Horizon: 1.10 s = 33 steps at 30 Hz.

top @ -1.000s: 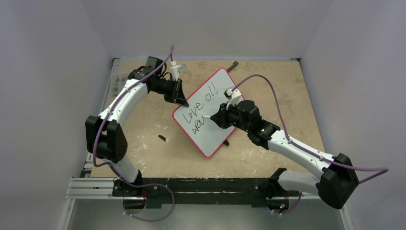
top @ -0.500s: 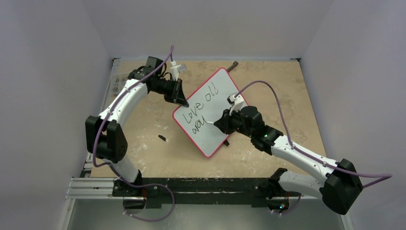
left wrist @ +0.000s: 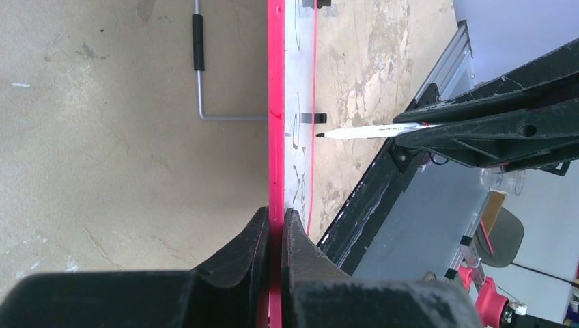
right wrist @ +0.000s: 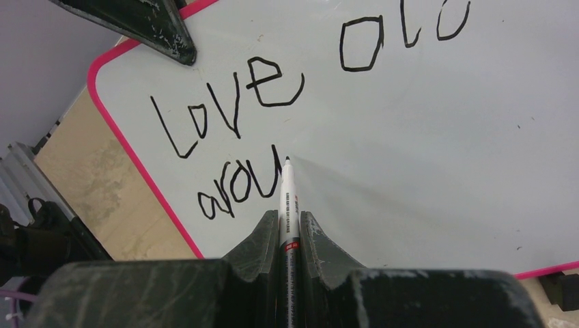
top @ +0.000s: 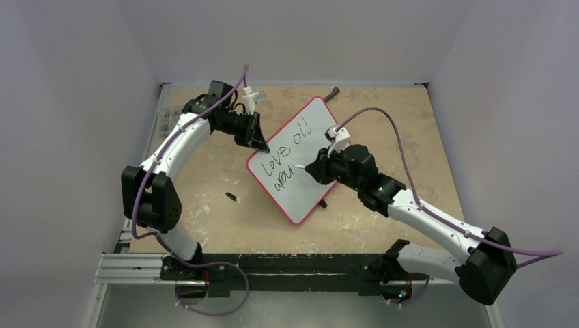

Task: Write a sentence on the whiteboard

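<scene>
Left arm is arching in toward the whiteboard's (top: 300, 198) left edge, left gripper (left wrist: 275, 219) pinching its pink rim. Right arm is reaching across the whiteboard from its right side, right gripper (right wrist: 281, 222) clamping a marker (right wrist: 287, 191). The sentence (top: 285, 158) is reading "Love all arou", with the tip at its end; contact unclear.

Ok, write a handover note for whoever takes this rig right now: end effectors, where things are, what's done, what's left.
Left end effector: shut on the whiteboard at its pink rim, steadying it mid-table.
Right end effector: shut on the marker, tip at the board just past the "u".
Done: the sentence reads "Love all", then "arou".
Left: "arou" looks unfinished; complete that word and whatever follows.
</scene>
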{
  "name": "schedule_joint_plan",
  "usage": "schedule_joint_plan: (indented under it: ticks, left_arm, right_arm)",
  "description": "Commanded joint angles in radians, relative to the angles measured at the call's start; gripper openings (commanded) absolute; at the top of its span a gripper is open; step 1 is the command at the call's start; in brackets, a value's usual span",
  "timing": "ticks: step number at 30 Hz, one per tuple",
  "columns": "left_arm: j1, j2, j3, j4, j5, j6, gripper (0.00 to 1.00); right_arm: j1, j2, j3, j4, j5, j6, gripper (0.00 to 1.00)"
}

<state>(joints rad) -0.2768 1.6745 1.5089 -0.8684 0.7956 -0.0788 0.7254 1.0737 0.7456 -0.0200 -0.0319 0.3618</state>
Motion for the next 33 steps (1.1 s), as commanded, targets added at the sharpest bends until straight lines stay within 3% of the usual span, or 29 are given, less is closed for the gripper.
schedule_joint_plan:
  ticks: [1, 12, 26, 33]
  left_arm:
    - [0.001, -0.054, 0.005, 0.057, -0.02, 0.027, 0.0]
    - [-0.001, -0.058, 0.002, 0.059, -0.021, 0.027, 0.0]
    - [-0.002, -0.057, 0.001, 0.059, -0.019, 0.025, 0.0]
    - [-0.007, -0.057, 0.0, 0.057, -0.02, 0.024, 0.0]
  right_arm:
    - [-0.005, 0.035, 0.055, 0.057, 0.029, -0.01, 0.0]
    - [-0.007, 0.063, 0.045, 0.08, 0.029, 0.004, 0.0]
    - [-0.006, -0.012, -0.124, 0.075, 0.025, 0.036, 0.0]
    - [-0.006, 0.008, -0.063, 0.075, 0.026, 0.03, 0.0]
